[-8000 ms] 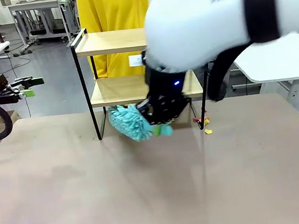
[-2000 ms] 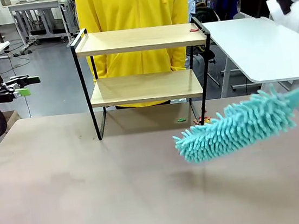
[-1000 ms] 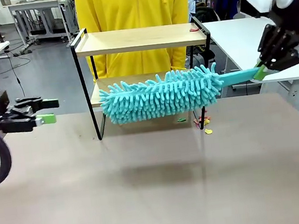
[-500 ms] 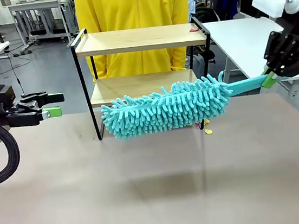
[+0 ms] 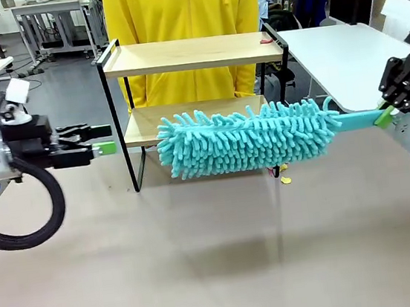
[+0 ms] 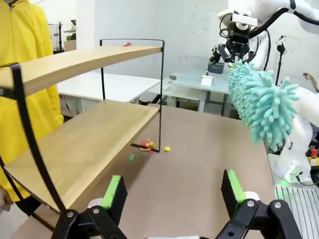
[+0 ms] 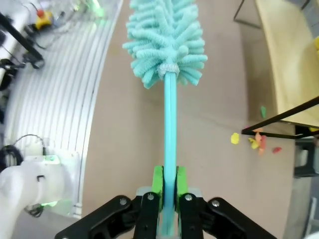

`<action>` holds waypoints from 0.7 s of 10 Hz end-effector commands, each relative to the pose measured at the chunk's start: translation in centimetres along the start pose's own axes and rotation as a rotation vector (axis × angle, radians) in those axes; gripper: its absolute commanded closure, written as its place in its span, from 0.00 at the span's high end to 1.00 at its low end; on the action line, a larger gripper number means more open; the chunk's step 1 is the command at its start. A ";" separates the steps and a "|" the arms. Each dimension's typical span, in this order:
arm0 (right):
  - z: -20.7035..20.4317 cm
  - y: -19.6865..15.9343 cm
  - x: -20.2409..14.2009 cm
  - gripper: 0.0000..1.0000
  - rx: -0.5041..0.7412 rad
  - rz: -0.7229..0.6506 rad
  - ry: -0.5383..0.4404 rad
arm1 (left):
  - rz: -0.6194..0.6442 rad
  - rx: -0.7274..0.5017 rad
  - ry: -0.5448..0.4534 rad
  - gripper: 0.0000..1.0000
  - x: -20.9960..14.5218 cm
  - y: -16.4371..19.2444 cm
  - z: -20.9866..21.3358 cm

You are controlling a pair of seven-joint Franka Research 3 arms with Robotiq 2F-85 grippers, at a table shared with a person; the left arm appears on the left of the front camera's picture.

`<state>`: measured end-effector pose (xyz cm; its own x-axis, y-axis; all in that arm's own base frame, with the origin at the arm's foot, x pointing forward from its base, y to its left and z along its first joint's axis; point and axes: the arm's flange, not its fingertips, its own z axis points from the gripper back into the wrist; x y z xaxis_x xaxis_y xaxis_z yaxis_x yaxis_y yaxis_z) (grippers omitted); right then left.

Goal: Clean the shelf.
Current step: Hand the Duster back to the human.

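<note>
Ahead of the right gripper, whose jaws clench its handle, the duster lies level along the front of the shelf, beside the lower board. Nearer the shelf's left post, the left gripper hovers with jaws released.

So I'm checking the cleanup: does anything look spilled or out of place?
Yes: small coloured scraps lie scattered on the table by the shelf's right leg, and a red bit sits on the top board.
</note>
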<state>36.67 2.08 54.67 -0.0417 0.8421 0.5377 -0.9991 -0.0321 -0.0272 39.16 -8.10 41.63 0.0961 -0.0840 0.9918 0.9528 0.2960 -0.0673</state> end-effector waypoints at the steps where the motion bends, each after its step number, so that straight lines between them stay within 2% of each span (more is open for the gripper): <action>1: -0.8 -0.1 -1.3 0.13 0.008 -0.002 -0.023 | -0.039 0.008 -0.033 1.00 -1.4 -3.7 -1.5; 4: -1.5 -0.4 -2.2 0.13 0.017 -0.009 0.065 | -0.071 -0.049 -0.062 1.00 -0.7 -5.8 -2.9; 5: -1.5 -0.5 -2.2 0.13 0.023 0.010 0.055 | -0.064 -0.064 -0.074 1.00 -0.8 -6.0 -2.8; 7: -1.4 -0.3 -2.3 0.13 0.022 -0.044 0.039 | -0.049 -0.123 -0.059 1.00 -2.0 -5.9 -2.1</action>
<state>37.11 1.25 52.20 -0.0002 0.8718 0.4899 -0.9998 -0.0096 0.0167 38.21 -13.45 41.60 0.0421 -0.0500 0.9979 0.9794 0.1996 -0.0313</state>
